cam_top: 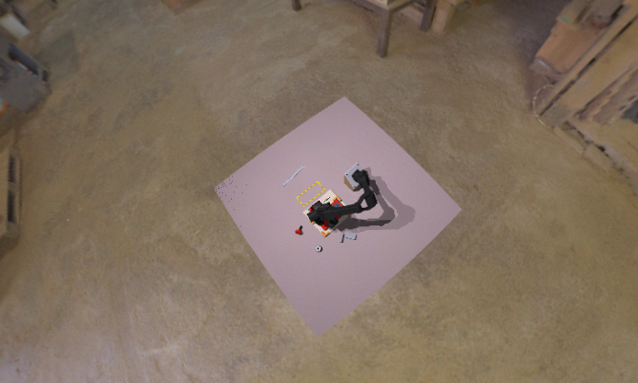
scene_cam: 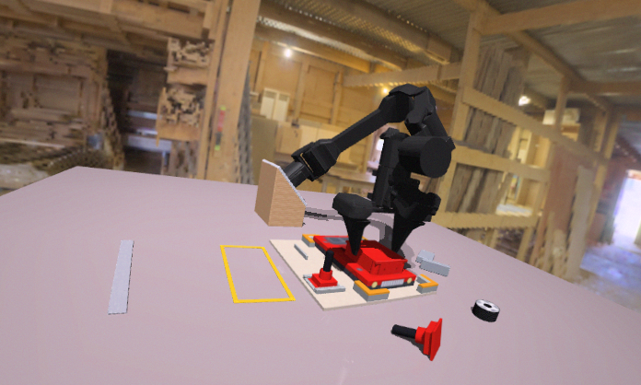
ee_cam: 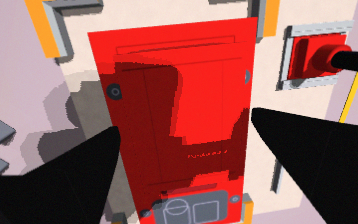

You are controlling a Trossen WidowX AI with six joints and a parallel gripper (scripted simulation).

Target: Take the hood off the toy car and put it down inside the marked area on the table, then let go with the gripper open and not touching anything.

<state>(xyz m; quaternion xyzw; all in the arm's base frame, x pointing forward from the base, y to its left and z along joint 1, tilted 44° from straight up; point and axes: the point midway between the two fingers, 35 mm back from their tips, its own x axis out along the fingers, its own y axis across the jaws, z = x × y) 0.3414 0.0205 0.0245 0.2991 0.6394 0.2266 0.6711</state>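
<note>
The toy car (cam_top: 325, 225) (scene_cam: 367, 276) (ee_cam: 105, 55) is red, with headlights at its near end in the exterior view. The red hood (scene_cam: 382, 255) (ee_cam: 210, 100) looks like the raised cover on the car; its exact edges are hard to tell. My gripper (scene_cam: 377, 251) (ee_cam: 186, 123) is open and empty, pointing down, with one finger at either side of the red cover. I cannot tell whether the fingertips touch it. The marked area (scene_cam: 228, 274) (ee_cam: 351, 97) is a yellow outline on the table beside the board, with nothing in it.
The car sits on a pale board (scene_cam: 308, 282) with orange-grey corner blocks. A red piece with a black stem (scene_cam: 322, 277) (ee_cam: 320, 55) stands on the board; a similar one (scene_cam: 430, 339) lies nearby. A wheel (scene_cam: 485, 310), grey pieces (scene_cam: 433, 266), a grey strip (scene_cam: 121, 277) and a wooden block (scene_cam: 280, 201) surround it.
</note>
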